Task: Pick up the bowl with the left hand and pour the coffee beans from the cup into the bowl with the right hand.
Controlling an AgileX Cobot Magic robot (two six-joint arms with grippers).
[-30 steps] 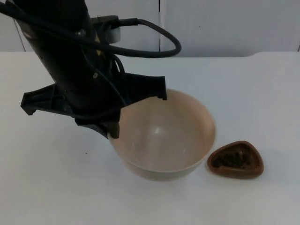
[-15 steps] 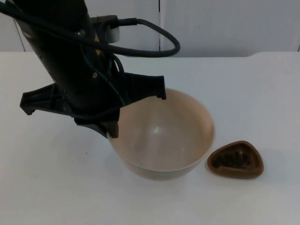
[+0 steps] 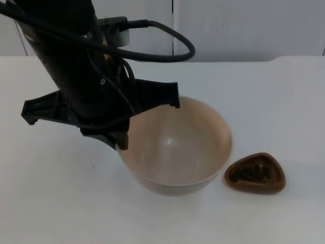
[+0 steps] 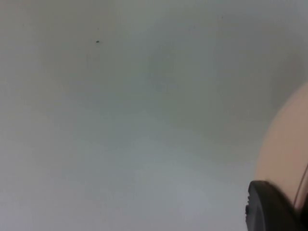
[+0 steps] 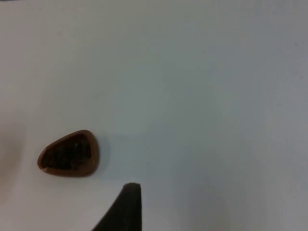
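Note:
A large beige bowl [image 3: 177, 147] is at the table's middle, tipped so its empty inside faces the camera. My left gripper [image 3: 122, 140] is shut on its left rim, and the black arm above hides that part of the rim. In the left wrist view the bowl's outer wall [image 4: 284, 144] curves beside one black fingertip [image 4: 269, 209]. A small brown three-cornered cup [image 3: 255, 174] with dark coffee beans stands on the table just right of the bowl. My right gripper [image 5: 126, 207] hovers above the table, a little away from the cup [image 5: 67, 155].
White table top [image 3: 284, 101] stretches to the right and front of the bowl. The grey partition wall [image 3: 244, 25] closes off the back. A tiny dark speck [image 4: 97, 42] lies on the table left of the bowl.
The bowl and the left gripper have stayed still. The cup has stayed where it was.

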